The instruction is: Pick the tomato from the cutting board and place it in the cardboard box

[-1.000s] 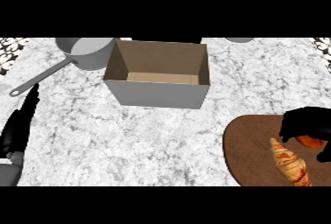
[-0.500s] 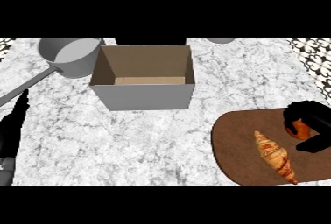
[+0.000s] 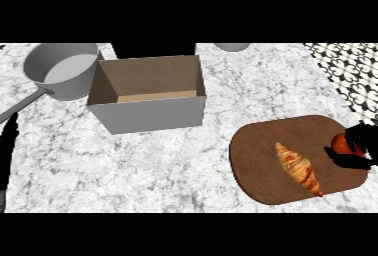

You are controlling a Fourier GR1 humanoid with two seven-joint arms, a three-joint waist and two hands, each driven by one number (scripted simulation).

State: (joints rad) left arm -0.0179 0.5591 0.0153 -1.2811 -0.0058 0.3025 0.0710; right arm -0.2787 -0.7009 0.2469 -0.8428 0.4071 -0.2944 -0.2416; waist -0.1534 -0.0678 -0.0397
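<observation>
R hand point(image 3: 356, 148) at frame's right edge, curled round the tomato point(image 3: 341, 144) on the cutting board point(image 3: 273, 170). Cardboard box point(image 3: 151, 95) lies up-left across the table point(image 3: 184, 165), open top. L hand partly seen, cut off by the left edge.

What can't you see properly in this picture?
- Tomato: mostly hidden in the head view by the right hand's curled fingers.
- Right hand: cut off by the right edge.
- Pot: its handle runs off the left edge.
- Cardboard box: the near wall hides part of its floor.
</observation>
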